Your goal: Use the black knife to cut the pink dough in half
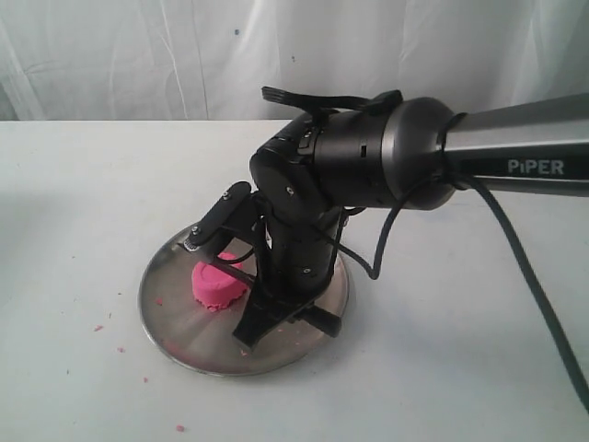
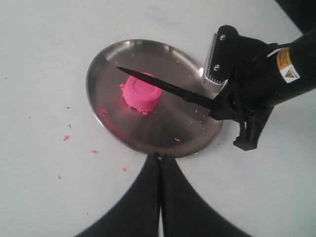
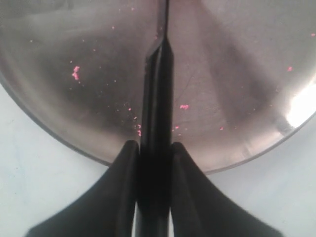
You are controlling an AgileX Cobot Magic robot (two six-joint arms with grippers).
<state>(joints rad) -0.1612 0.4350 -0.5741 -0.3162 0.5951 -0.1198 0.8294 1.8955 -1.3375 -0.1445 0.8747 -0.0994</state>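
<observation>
Pink dough (image 2: 141, 94), one round uncut puck, sitting left of centre on steel plate (image 2: 190, 133), with black knife (image 2: 165, 87) stretched across its top, point past the far side, blade on or just above the dough, contact unclear. Right gripper (image 3: 154, 163) clamped on the knife handle just beside the dough, over the plate. Left gripper (image 2: 160, 163) pressed together on nothing, off the plate's rim, high over white table (image 2: 44, 187) with pink crumbs (image 2: 65, 138).
</observation>
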